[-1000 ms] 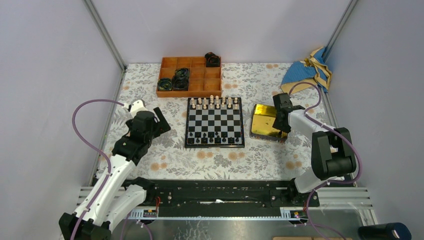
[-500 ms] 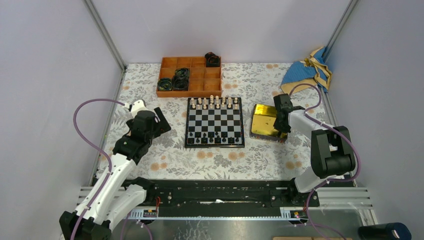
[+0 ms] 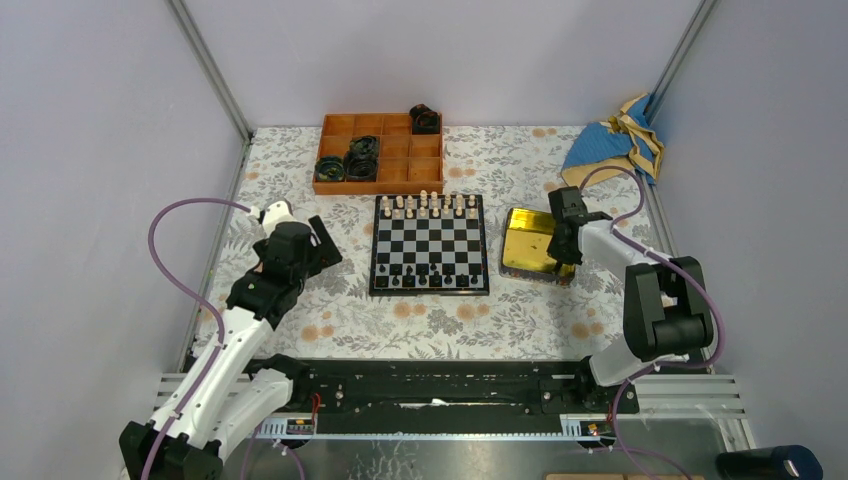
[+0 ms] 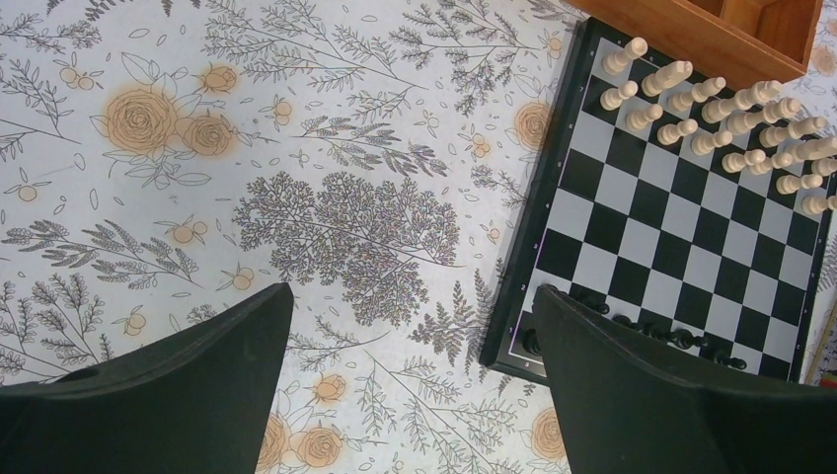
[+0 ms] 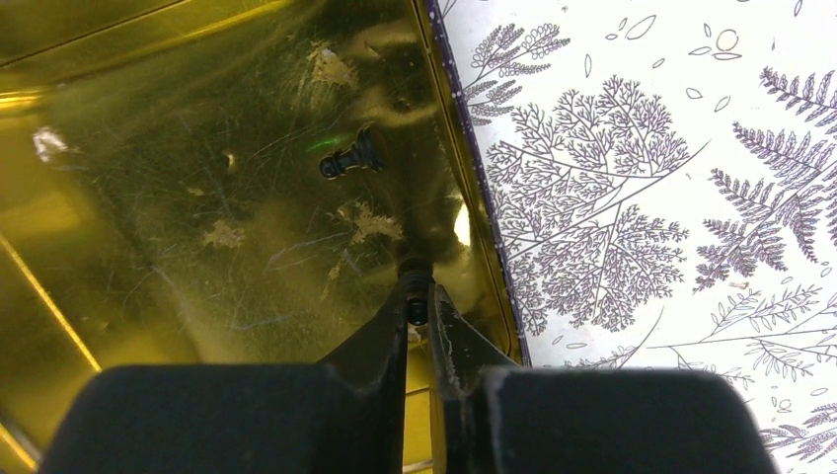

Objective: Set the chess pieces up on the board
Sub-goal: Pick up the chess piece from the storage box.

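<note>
Right wrist view: the right gripper (image 5: 418, 296) reaches down into the gold tin (image 5: 178, 217), near the tin's right wall.
Right pincer: clenched, fingers drawn almost together on a small dark thing at the tips. It appears to be a black chess piece (image 5: 417, 308), though the fingers hide most of it.
Loose in tin: one black pawn (image 5: 351, 158) lies on its side on the tin floor, apart from the fingertips.
Left pincer: the left gripper (image 4: 413, 294) is released, jaws spread wide with nothing between them, above the floral cloth (image 4: 296, 148) just left of the board (image 4: 632, 247).
Board: mid-table between the two arms, with the tin just beside its right edge.
Black row: black chessmen (image 3: 425, 281) stand along the board's near edge, too small to count.
Cream chessmen (image 3: 430, 206): fill the two far rows.
Far side: an orange tray (image 3: 395, 175) holds black coils (image 3: 360, 158); a blue and yellow rag (image 3: 610, 145) lies in the far right corner.
</note>
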`<state>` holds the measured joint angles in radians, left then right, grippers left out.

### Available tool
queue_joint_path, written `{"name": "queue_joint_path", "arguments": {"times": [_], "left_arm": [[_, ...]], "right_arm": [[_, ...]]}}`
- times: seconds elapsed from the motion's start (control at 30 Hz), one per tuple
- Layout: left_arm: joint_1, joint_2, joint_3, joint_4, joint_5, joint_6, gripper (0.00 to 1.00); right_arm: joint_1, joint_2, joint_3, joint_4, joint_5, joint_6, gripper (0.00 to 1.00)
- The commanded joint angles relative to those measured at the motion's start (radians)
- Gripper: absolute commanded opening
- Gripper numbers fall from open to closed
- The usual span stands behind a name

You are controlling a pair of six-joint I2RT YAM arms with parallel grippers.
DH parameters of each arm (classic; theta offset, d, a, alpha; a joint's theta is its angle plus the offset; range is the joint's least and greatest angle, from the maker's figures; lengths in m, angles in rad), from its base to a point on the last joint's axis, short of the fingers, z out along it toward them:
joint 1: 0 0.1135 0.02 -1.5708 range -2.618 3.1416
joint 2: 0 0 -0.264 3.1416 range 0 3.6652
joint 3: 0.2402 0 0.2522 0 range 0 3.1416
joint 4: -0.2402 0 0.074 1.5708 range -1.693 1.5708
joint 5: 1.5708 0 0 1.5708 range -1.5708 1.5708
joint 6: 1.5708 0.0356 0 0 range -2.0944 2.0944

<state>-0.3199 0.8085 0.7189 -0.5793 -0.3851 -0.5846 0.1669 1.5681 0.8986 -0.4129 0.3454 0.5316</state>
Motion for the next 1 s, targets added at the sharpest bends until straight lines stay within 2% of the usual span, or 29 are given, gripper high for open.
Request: {"name": "queue_joint_path", "arguments": {"times": [0.0, 0.37, 0.97], "left_arm": [[-0.004, -0.012, -0.014, 0.042, -0.015, 0.016, 0.99], [-0.004, -0.032, -0.023, 0.043, -0.022, 0.016, 0.99], [-0.004, -0.073, -0.038, 0.032, -0.026, 0.019, 0.99]], "right_arm": [[-0.006, -0.071, 0.048, -0.023, -0.021, -0.012, 0.0], [0.039, -0.106, 0.154, -0.075, -0.05, -0.052, 0.0], [0.386, 0.057, 0.44, -0.184, -0.012, -0.074, 0.0]]}}
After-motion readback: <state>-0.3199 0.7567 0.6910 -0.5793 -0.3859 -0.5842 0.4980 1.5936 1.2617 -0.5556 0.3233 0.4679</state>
